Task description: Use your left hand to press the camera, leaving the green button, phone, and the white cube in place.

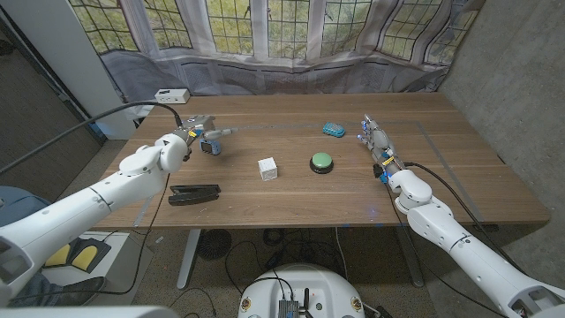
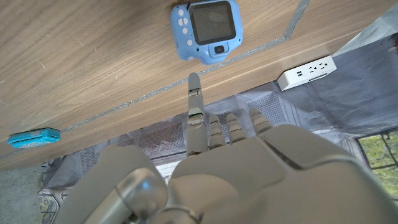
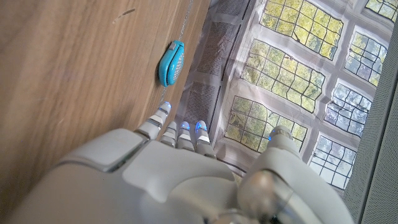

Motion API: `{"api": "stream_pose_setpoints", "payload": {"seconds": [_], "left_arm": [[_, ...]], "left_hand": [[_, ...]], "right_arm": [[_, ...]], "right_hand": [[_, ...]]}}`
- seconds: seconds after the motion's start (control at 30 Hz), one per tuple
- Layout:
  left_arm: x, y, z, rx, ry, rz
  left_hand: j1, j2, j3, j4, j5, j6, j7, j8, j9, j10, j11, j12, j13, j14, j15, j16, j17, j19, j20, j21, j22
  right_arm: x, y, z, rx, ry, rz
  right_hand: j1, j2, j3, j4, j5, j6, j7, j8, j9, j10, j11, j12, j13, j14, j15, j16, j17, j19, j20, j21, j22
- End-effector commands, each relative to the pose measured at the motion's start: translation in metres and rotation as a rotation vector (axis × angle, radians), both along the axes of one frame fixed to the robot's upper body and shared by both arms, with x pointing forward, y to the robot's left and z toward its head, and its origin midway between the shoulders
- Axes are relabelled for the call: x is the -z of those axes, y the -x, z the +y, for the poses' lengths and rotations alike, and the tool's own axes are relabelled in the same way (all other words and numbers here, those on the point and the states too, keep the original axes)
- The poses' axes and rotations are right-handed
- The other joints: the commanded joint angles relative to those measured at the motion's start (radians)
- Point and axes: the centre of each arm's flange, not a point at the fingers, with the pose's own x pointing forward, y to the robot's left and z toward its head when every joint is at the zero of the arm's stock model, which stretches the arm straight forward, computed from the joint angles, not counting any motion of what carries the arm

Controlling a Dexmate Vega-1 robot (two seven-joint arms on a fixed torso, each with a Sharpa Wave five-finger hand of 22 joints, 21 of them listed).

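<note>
Head view: the left robot hand hovers at the far left of the counter, at the small blue camera, which it partly hides; contact cannot be judged. A black stapler lies near-left, a white cube and a green button mid-counter, a teal case farther back. The right robot hand stands at the right, its fingers open.

Left wrist view: one finger is extended toward the camera, stopping just short; the others curl in, holding nothing. A white power strip sits past the counter's edge.

Right wrist view: the right robot hand holds nothing and is open. The teal case lies beyond it.
</note>
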Motion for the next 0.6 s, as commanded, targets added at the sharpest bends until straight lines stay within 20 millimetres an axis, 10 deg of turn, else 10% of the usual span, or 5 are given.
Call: {"api": "stream_pose_setpoints", "payload": {"seconds": [0.03, 0.6], "left_arm": [[0.0034, -0.0041, -0.0028, 0.002, -0.006, 0.014], [0.0053, -0.0022, -0.0037, -0.006, -0.005, 0.01]], "left_hand": [[-0.004, 0.001, -0.008, -0.001, 0.005, 0.003, -0.006, -0.002, 0.001, -0.002, 0.001, -0.003, 0.003, -0.004, 0.003, 0.004, 0.002, -0.01, 0.004, 0.001, 0.001], [-0.004, 0.004, -0.014, 0.0, 0.01, 0.049, -0.005, 0.006, 0.002, 0.002, -0.001, 0.0, 0.003, 0.006, 0.003, 0.008, 0.002, -0.012, 0.003, 0.003, 0.001]], "right_arm": [[0.0009, -0.001, 0.0007, -0.002, 0.0, 0.006], [0.0044, -0.001, 0.0002, -0.008, 0.0, 0.012]], "right_hand": [[-0.001, 0.01, 0.008, -0.001, 0.002, 0.007, 0.003, -0.004, 0.003, 0.002, -0.003, -0.001, 0.003, -0.004, 0.009, -0.001, 0.005, 0.0, 0.007, -0.004, 0.004], [-0.002, 0.01, 0.008, -0.002, 0.002, 0.007, 0.003, -0.004, 0.003, 0.002, -0.002, -0.002, 0.003, -0.003, 0.009, -0.001, 0.005, -0.001, 0.009, -0.004, 0.004]]}}
